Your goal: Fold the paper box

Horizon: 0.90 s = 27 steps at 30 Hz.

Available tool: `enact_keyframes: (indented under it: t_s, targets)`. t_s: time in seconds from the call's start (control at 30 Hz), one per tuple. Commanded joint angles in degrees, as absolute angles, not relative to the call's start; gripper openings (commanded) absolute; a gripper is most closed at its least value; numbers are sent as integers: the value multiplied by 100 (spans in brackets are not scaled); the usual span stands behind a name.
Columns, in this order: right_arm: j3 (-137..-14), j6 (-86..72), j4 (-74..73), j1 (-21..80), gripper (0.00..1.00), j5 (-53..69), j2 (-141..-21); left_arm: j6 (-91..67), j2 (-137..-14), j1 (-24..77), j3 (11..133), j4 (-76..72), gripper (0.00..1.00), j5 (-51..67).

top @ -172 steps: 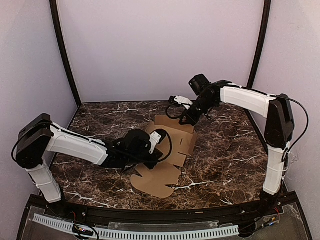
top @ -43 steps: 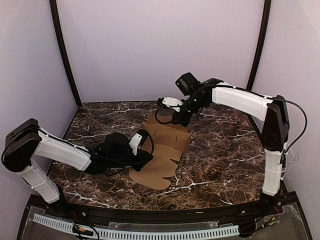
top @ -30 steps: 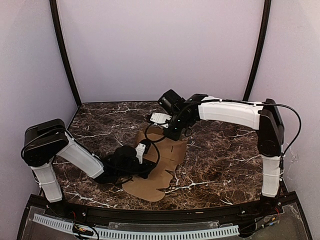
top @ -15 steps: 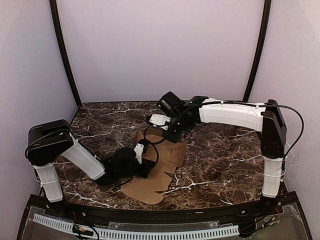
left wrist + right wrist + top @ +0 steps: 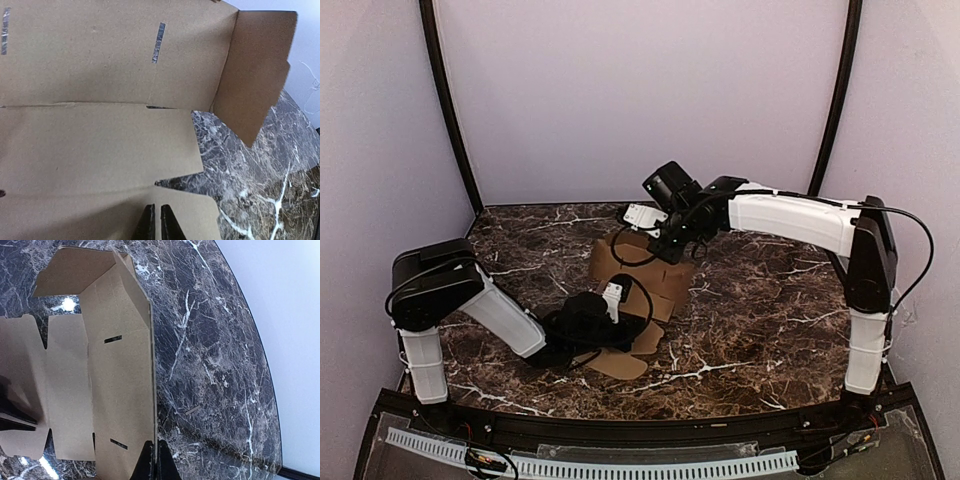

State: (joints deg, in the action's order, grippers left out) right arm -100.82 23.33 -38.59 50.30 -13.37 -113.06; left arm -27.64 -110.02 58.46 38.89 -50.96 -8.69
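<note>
Box (image 5: 100,140), partly folded, sits mid-scene on the table (image 5: 770,300). The right hand (image 5: 153,460) pinches its raised far panel. The left hand (image 5: 155,220), all but closed, rests on the near flap.

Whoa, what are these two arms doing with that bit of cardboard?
Two robot arms are folding a paper box from a brown cardboard cut-out on a marble table. The right arm's fingers are shut on the edge of the far panel, which stands raised. The left arm's fingers, shut too, sit low over a near flap; whether they pinch it is unclear. The middle lies flat, so it is no box yet.
</note>
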Motion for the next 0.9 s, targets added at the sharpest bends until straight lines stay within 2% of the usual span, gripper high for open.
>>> enact_keyframes:
  t_s: [0.0, 0.23, 0.4, 0.73, 0.77, 0.87]
  targets:
    - [-10291, 2179, -3856, 5049, 0, -742, -11267, -2740, -11452, 5876, 4204, -4970, 6, -1140]
    - [-10518, 1765, -4572, 5058, 0, 618, -11590, -2725, -11763, 5876, 4436, -4994, 5, -1254]
    - [-10466, 1491, -4726, 5054, 5, 1691, -11605, -2700, -11806, 5876, 4414, -5091, 5, -1282]
    - [-10554, 1400, -4792, 4923, 13, 2040, -11723, -2687, -11839, 5871, 4384, -5186, 5, -1295]
    - [-10574, 1407, -4796, 4870, 14, 2021, -11727, -2665, -11845, 5873, 4371, -5217, 6, -1266]
    - [-10732, 1512, -4849, 4590, 29, 2078, -11725, -2621, -11840, 5876, 4315, -5391, 6, -1192]
